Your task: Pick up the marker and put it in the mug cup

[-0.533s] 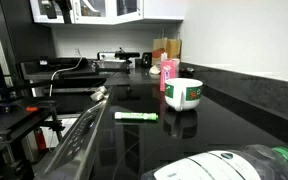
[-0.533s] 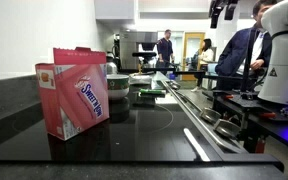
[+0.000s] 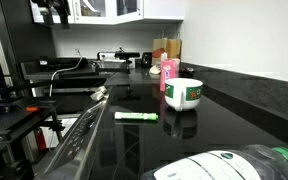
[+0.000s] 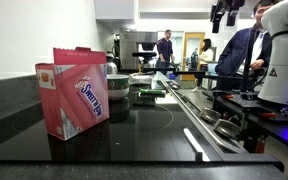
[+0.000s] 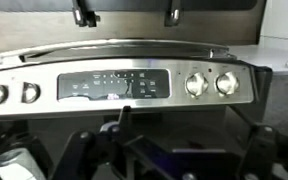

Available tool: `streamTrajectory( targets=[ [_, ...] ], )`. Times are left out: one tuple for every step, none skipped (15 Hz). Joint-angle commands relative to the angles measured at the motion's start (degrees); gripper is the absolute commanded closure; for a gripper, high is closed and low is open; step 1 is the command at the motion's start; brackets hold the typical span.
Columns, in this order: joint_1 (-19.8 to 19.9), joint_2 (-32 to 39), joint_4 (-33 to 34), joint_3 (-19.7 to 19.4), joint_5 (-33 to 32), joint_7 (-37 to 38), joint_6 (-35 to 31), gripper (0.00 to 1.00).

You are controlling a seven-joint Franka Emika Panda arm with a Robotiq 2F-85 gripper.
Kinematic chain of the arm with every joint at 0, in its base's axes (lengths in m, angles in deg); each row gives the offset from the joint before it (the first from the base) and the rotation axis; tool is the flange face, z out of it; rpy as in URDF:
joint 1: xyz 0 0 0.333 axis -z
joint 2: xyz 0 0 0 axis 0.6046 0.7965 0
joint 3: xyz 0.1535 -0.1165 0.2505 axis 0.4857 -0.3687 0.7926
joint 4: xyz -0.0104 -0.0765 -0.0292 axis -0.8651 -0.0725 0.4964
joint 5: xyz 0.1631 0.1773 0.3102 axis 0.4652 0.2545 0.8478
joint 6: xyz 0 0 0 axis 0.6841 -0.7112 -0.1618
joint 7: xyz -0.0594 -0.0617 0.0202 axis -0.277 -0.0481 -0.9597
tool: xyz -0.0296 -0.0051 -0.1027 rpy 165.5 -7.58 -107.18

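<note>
The marker (image 3: 136, 116), a slim light-green stick, lies flat on the black counter beside the mug; it also shows in an exterior view (image 4: 150, 93). The white mug (image 3: 184, 94) with green print stands upright beside a pink container (image 3: 168, 72). In an exterior view the mug (image 4: 118, 85) is partly hidden behind the pink box (image 4: 79, 90). My gripper (image 3: 52, 10) hangs high above the stove, far from both things, and shows at the top of an exterior view (image 4: 224, 12). In the wrist view its fingers (image 5: 127, 14) are spread wide and empty.
A large green-capped bottle (image 3: 234, 165) lies on the counter near the camera. The stove control panel (image 5: 114, 85) with knobs fills the wrist view. People stand in the background (image 4: 165, 48). The robot base (image 4: 281, 60) stands beside the stove.
My gripper has shifted slightly at the top of both exterior views. The marker, mug and pink container have not moved.
</note>
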Motion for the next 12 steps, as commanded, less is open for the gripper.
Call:
streamTrajectory(
  targets=[
    [0.21, -0.01, 0.13, 0.17, 0.14, -0.15, 0.20, 0.00],
    [1.19, 0.33, 0.36, 0.61, -0.10, 1.52, -0.24, 0.00],
    [1.85, 1.02, 0.88, 0.26, -0.17, 1.73, -0.80, 0.00],
    [3.20, 1.96, 1.31, 0.33, -0.82, 2.44, -2.25, 0.00],
    [4.05, 3.82, 2.03, -0.70, -0.69, 1.82, -3.89, 0.00],
    [5.45, 5.81, 2.65, -1.12, -1.02, 2.08, -5.87, 0.00],
    [6.77, 8.34, 3.54, -1.70, -1.36, 2.09, -7.52, 0.00],
    [7.50, 10.85, 4.16, -2.62, -1.52, 0.99, -10.18, 0.00],
    [8.18, 13.89, 5.16, -3.55, -1.42, 0.60, -12.52, 0.00],
    [8.46, 17.13, 5.96, -4.57, -1.38, -0.57, -15.91, 0.00],
    [8.80, 20.08, 6.83, -4.98, -1.46, -0.74, -18.56, 0.00],
    [8.52, 23.67, 7.92, -5.72, -1.11, -1.47, -21.41, 0.00]
  ],
)
